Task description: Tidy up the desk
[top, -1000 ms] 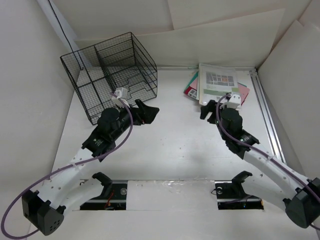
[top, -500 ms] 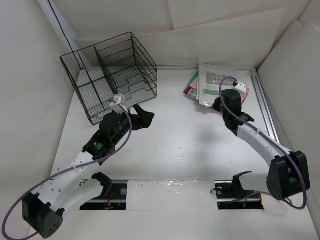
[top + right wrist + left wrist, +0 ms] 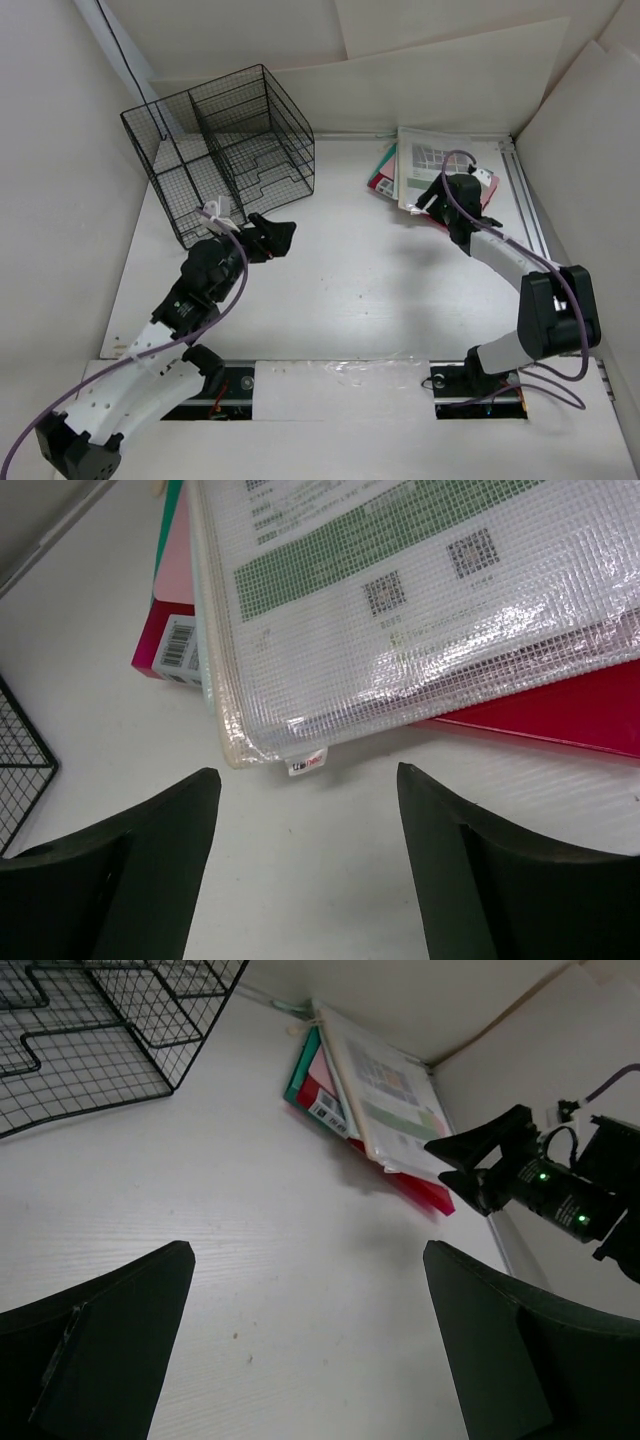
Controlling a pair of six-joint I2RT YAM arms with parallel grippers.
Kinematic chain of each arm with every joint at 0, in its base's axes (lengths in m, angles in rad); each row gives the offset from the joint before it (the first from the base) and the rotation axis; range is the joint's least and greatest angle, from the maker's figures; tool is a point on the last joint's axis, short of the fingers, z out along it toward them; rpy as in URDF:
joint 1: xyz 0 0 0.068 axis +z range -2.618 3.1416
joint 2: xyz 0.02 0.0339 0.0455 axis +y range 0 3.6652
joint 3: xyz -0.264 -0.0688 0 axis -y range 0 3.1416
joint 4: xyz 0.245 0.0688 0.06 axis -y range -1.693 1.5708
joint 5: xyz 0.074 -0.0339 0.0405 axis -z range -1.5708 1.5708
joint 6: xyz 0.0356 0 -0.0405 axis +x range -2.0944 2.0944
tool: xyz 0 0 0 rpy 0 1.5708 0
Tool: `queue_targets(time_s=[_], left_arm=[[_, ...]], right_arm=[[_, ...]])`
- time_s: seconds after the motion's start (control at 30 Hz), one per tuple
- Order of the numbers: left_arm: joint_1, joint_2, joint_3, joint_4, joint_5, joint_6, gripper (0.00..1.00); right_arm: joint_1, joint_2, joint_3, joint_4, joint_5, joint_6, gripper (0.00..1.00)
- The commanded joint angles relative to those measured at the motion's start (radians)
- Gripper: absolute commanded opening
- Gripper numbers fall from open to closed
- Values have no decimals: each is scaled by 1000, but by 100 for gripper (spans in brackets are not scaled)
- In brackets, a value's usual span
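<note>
Place: lab test bench | cue: white boards [image 3: 60, 150] enclosing desk [image 3: 350, 290]

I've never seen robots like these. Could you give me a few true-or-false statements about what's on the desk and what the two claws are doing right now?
1. A black wire basket stands at the far left of the desk. True.
2. The right gripper is clamped on the mesh pouch. False: its jaws stand open just short of the pouch's corner, holding nothing.
3. The mesh pouch lies on top of the red folder. True.
4. The left gripper holds the red folder. False: it is open and empty over bare desk, near the basket; the red folder lies at the far right.
</note>
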Motion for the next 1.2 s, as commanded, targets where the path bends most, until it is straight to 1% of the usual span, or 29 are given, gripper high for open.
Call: queue_targets(time_s=[0.0, 0.03, 0.13, 0.17, 0.2, 0.23, 0.27, 0.3, 0.33, 0.37, 0.4, 0.43, 0.57, 0.63, 0.7, 0.73, 0.77, 0.87, 0.9, 0.93, 1.0, 1.03, 1.07, 1.1, 1.17], left_arm=[[-2, 73, 34, 20, -17, 4, 100], [-2, 73, 34, 38, -1, 4, 100], [-2, 60, -1, 179, 74, 4, 100], [-2, 60, -1, 219, 95, 15, 98], [-2, 73, -1, 229, 104, 15, 81], [-2, 89, 9, 229, 105, 26, 68], [-2, 127, 32, 229, 105, 26, 57], [-2, 145, 33, 217, 118, 26, 41], [-2, 159, 43, 217, 135, 17, 29], [-2, 185, 43, 235, 152, 17, 26], [-2, 198, 33, 261, 163, 3, 20], [-2, 208, 33, 278, 189, 3, 18], [-2, 270, 23, 290, 198, 3, 18], [-2, 306, 33, 304, 223, 3, 18], [-2, 326, 33, 328, 258, 13, 19], [-2, 336, 33, 329, 258, 14, 13], [-2, 345, 33, 339, 258, 14, 4], [-2, 357, 33, 339, 258, 24, 4], [-2, 366, 33, 339, 267, 24, 13], [-2, 366, 33, 339, 267, 24, 17], [-2, 376, 33, 349, 279, 24, 22], [-2, 389, 33, 361, 293, 24, 27], [-2, 400, 33, 361, 293, 24, 29], [-2, 400, 33, 370, 293, 15, 29], [-2, 411, 33, 370, 319, 15, 35]], right_arm=[[-50, 30, 16, 96, -93, 77, 78], [-59, 52, 6, 110, -113, 114, 76], [-81, 81, -3, 157, -166, 161, 71], [-90, 98, -3, 182, -189, 189, 68], [-90, 107, -3, 182, -203, 201, 68], [-90, 116, -3, 196, -212, 214, 67], [-90, 130, -3, 196, -213, 235, 67], [-90, 130, -3, 196, -225, 244, 64], [-90, 130, -3, 196, -225, 244, 63], [-90, 141, -3, 196, -225, 258, 63], [-90, 141, -3, 196, -225, 267, 62], [-90, 141, -3, 196, -237, 267, 62], [-99, 101, -55, 205, -217, 290, 62], [-90, 89, -73, 205, -188, 300, 62], [-104, 89, -73, 205, -199, 300, 62], [-104, 125, -60, 205, -214, 300, 62], [-115, 141, -60, 216, -231, 309, 59], [-115, 173, -50, 243, -251, 318, 54], [-125, 188, -50, 254, -262, 318, 53], [-125, 189, -40, 254, -262, 318, 51], [-136, 213, -29, 274, -272, 318, 47], [-136, 213, -20, 274, -283, 318, 47], [-145, 224, -9, 274, -283, 318, 46], [-145, 238, -9, 274, -283, 318, 42], [-145, 250, 0, 294, -305, 318, 36]])
